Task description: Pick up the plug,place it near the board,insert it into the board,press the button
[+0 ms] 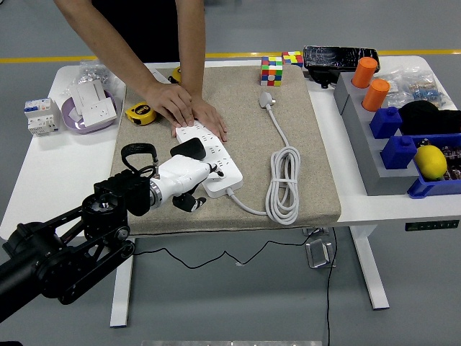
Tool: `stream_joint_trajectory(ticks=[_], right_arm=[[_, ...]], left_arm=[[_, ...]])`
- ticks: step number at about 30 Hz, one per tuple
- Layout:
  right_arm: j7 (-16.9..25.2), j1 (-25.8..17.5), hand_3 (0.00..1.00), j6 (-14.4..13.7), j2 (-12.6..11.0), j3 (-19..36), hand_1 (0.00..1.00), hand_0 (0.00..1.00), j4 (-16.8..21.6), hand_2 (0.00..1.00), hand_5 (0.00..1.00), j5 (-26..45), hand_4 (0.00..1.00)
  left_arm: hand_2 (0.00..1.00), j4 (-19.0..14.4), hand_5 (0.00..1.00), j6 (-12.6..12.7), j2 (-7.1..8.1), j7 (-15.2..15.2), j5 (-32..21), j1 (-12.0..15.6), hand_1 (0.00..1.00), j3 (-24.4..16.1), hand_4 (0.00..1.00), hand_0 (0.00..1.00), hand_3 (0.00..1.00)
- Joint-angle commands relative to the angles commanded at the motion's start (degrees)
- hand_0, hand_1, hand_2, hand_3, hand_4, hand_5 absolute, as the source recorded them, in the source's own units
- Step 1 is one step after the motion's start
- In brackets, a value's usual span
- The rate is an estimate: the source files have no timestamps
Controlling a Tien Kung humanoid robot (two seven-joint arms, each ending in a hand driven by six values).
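Note:
The white power strip (218,160) lies on the beige mat (288,122). A person's two hands (189,109) press down on its far left end. My left hand (189,182), white with dark fingertips, reaches onto the strip's near end, one finger extended to the button there and the others curled, with nothing visibly held. A black plug-like piece (188,148) sits at the strip's left side just above my hand; whether it is seated in a socket is hidden. The strip's own white cable coils (284,184) to the right and ends in a white plug (266,99) farther back.
A yellow tape measure (140,113) and a bowl of white parts (90,104) lie at the left. Colour cubes (272,71) stand at the back. Grey and blue bins with orange cylinders (371,83) and a lemon (431,161) fill the right side.

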Motion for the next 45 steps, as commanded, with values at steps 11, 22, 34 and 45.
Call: stream_joint_trajectory(ticks=[11,22,34,45], right_arm=[[0.0,0.1,0.812,0.0,0.0,0.0,0.916,0.951,-0.1,0.835,0.998,0.1,0.998],[0.0,0.2,0.812,0.0,0.1,0.2,0.915,0.951,0.0,0.835,0.998,-0.1,0.998],[0.0,0.2,0.812,0.0,0.0,0.2,0.915,0.951,-0.1,0.835,0.998,-0.1,0.998],[0.0,0.0,0.812,0.0,-0.1,0.0,0.915,0.951,-0.1,0.835,0.998,-0.1,0.998]], left_arm=[[0.149,2.1,0.002,0.5,-1.16,-0.2,0.0,-0.8,0.027,0.1,0.622,0.149,0.885],[0.149,2.6,0.002,0.5,-1.17,-0.3,0.0,-0.7,0.027,0.6,0.631,0.148,0.878],[0.149,3.6,0.002,1.2,-1.61,-0.6,0.3,-0.9,0.028,0.8,0.622,0.148,0.87],[0.149,4.3,0.002,1.0,-1.51,-0.7,0.4,-0.6,0.029,1.3,0.624,0.148,0.866]])
